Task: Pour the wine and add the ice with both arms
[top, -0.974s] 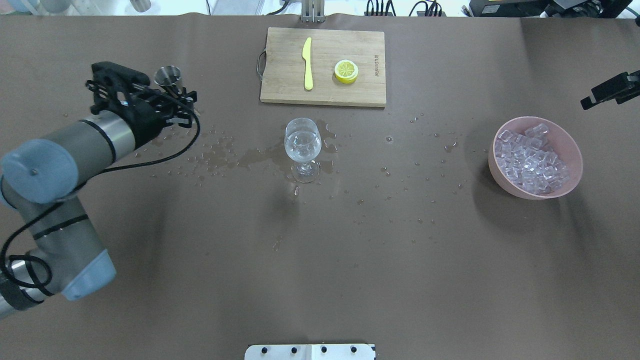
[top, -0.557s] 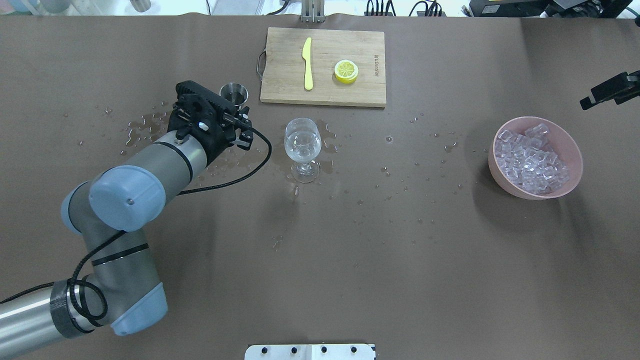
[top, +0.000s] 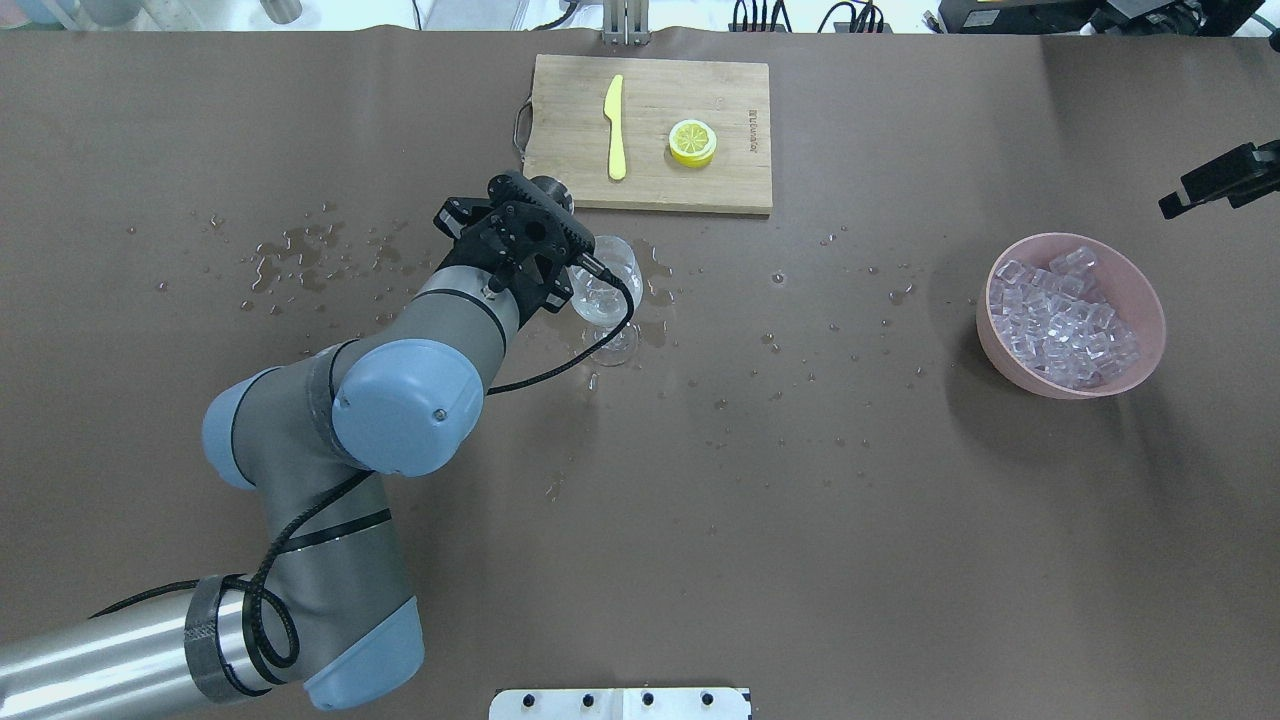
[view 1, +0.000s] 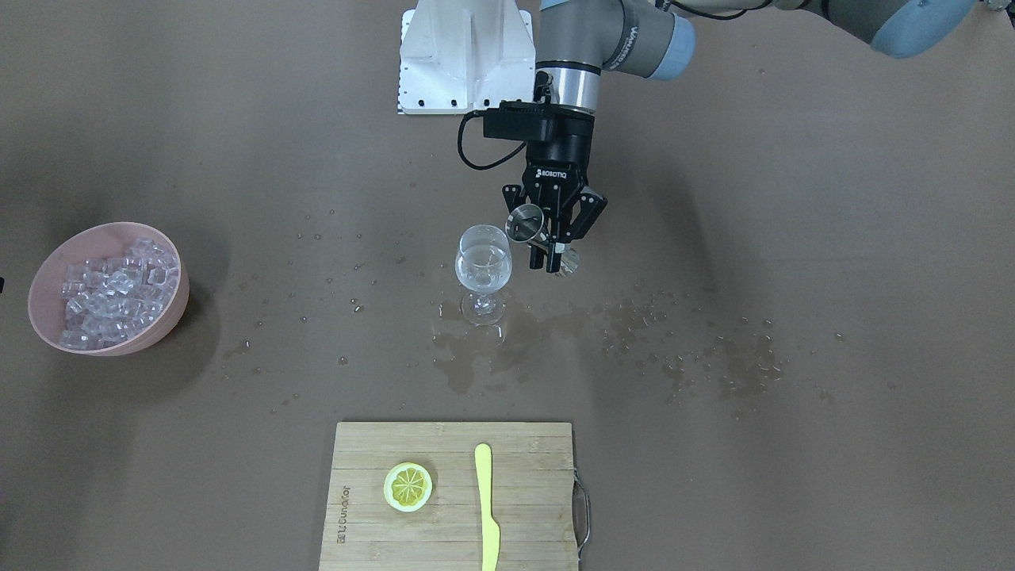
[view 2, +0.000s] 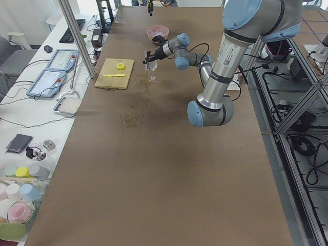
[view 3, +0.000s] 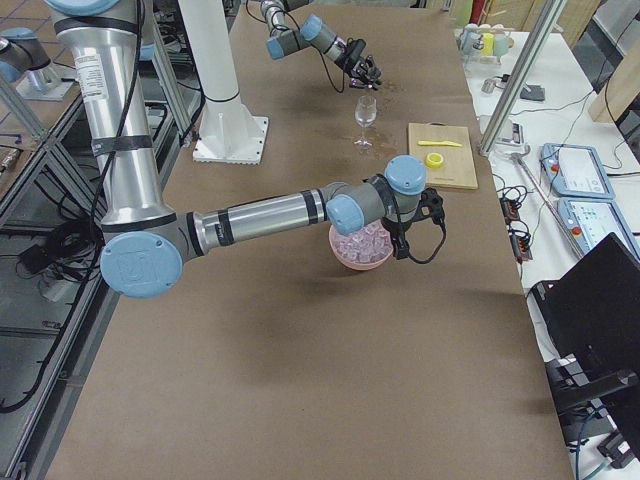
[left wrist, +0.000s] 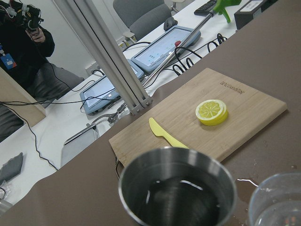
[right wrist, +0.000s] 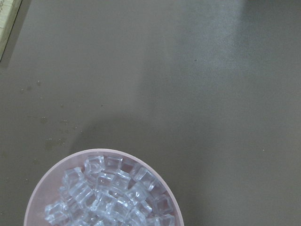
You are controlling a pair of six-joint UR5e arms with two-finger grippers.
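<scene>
Jigger [view 1: 525, 224] pinched in L gripper [view 1: 549, 252], wine [left wrist: 181, 195] inside, just beside glass [view 1: 483, 266] mid-bench. Ice [top: 1065, 315] near R edge. R gripper [top: 1215, 182] in shot; it's open. Risk: off-line tilt misses rim, probably feeding puddle [view 1: 476, 353].

- left arm [top: 300, 420]: extended forward toward table centre, wrist pitched down.
- left gripper [view 1: 548, 252]: pointing downward, fingers clamped on the waist of a steel jigger [view 1: 526, 223].
- right arm [view 3: 260, 215]: stretched out nearly level; right gripper [view 3: 410, 232] pointing down, jaws open.
</scene>
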